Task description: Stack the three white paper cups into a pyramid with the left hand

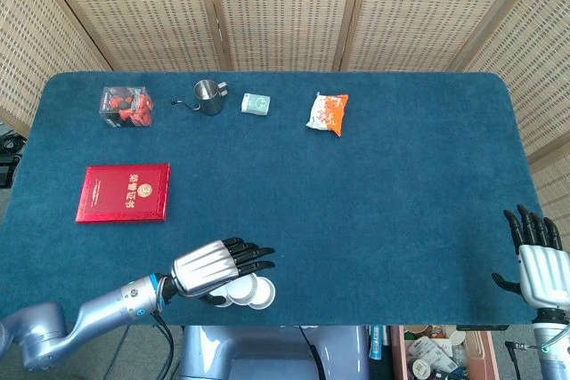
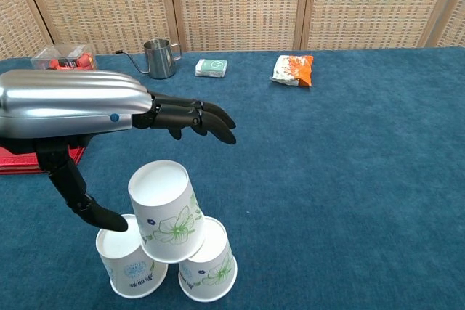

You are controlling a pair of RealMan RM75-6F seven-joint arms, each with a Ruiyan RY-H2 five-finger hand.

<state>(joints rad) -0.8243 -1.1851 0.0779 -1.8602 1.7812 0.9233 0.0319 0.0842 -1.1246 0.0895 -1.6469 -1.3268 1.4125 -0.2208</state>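
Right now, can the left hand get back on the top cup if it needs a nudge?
Probably yes. The left hand hangs open just above the top cup, fingers stretched out flat, with nothing between them. The cup sits upright on the two lower cups, but a careless touch could topple it.

Matt white paper cups [image 2: 161, 212], glossy metal-backed left hand [image 2: 109, 110], napped blue cloth table [image 2: 349, 165]
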